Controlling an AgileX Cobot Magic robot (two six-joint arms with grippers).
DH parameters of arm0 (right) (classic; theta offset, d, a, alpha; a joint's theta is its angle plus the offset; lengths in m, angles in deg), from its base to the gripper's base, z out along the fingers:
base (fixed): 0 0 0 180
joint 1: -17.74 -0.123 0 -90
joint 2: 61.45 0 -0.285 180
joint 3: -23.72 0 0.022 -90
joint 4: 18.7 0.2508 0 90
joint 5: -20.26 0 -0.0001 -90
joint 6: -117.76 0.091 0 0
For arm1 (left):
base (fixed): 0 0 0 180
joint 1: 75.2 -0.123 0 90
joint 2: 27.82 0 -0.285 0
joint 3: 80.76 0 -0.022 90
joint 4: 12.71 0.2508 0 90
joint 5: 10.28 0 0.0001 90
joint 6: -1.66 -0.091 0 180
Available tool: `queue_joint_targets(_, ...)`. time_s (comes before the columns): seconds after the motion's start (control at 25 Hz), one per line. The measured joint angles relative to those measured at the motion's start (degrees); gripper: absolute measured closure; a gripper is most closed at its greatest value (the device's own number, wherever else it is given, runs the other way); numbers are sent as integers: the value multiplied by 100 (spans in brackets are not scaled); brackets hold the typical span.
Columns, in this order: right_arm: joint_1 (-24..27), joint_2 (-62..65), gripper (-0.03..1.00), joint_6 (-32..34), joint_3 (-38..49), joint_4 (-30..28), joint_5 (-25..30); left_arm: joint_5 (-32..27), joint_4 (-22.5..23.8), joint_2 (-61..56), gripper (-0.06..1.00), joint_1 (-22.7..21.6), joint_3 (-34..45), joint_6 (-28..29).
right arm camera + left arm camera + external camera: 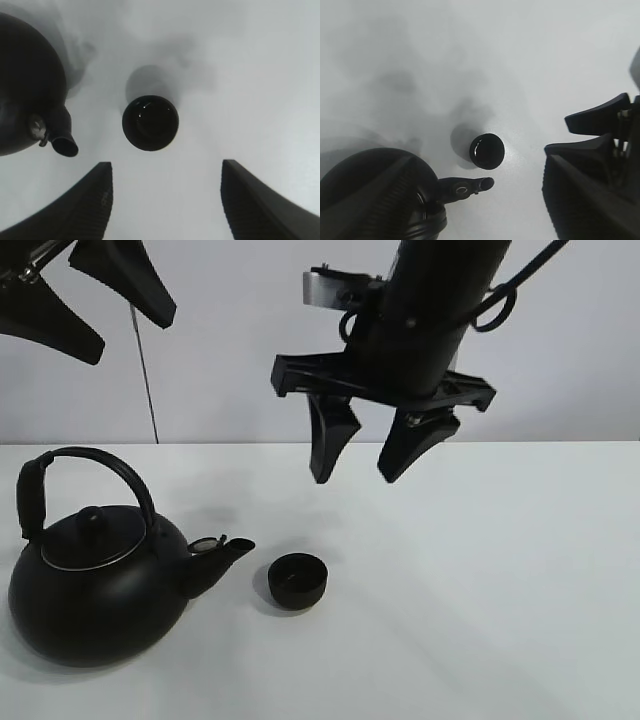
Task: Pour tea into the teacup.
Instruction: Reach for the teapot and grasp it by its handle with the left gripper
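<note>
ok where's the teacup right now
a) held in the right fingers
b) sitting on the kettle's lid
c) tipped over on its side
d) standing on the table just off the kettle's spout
d: the teacup stands upright on the table beside the spout of the kettle, while the right gripper hangs open above it with nothing between its fingers.

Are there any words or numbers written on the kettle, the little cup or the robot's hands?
None: no word, number, brand or sign can be read in any view.
The kettle, the teacup and the table are plain.
The left gripper and the right gripper show only bare black surfaces.
</note>
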Motion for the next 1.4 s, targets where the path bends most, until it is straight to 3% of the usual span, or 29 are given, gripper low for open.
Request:
queue_joint_targets(0.24, 278, 577, 54, 110, 0, -517, 661, 5, 0, 0, 43, 0, 0, 0)
queue_joint_targets(0.52, 692, 1179, 54, 113, 13, -595, 1216, 5, 0, 0, 43, 0, 0, 0)
queue_joint_targets(0.96, 1412, 2032, 54, 87, 849, -719, 1263, 5, 0, 0, 43, 0, 0, 0)
queue_joint_targets(1.4, 1449, 2133, 54, 65, 864, -474, 1247, 11, 0, 0, 43, 0, 0, 0)
